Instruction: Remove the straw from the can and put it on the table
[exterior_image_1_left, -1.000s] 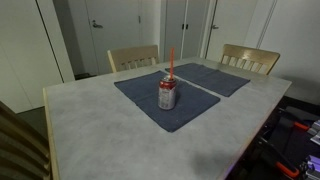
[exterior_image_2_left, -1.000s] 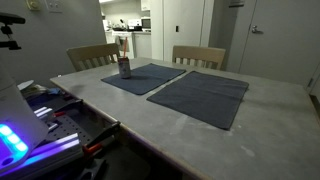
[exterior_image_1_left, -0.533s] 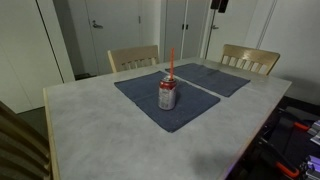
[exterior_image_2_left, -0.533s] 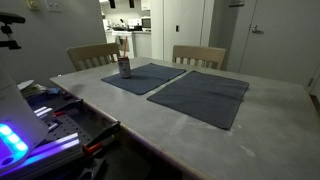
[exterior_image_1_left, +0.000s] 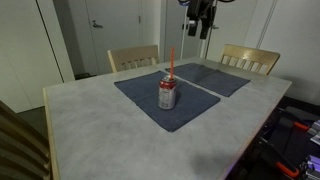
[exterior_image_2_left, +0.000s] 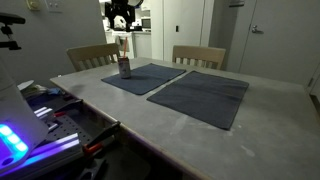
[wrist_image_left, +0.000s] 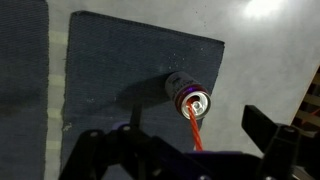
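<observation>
The can (exterior_image_1_left: 167, 96), red and white with a silver top, stands on a dark blue-grey placemat (exterior_image_1_left: 140, 92) on the pale marbled table (exterior_image_1_left: 95, 130). The red-orange straw (exterior_image_1_left: 171, 62) stands upright in it. In the wrist view I look down on the can (wrist_image_left: 188, 97) and the straw (wrist_image_left: 193, 130), which rises towards the camera between my fingers. My gripper (exterior_image_1_left: 200, 16) hangs high above the table, behind and above the can, open and empty. It also shows in an exterior view (exterior_image_2_left: 122, 12) above the can (exterior_image_2_left: 124, 67), and in the wrist view (wrist_image_left: 190, 150).
A second placemat (exterior_image_1_left: 215, 78) lies beside the first. Two wooden chairs (exterior_image_1_left: 133, 57) (exterior_image_1_left: 250, 58) stand at the far side of the table. Equipment with cables sits off the table's edge (exterior_image_2_left: 40, 110).
My gripper has come into view at the top of both exterior views and now hangs above the can. The can and straw have not moved.
</observation>
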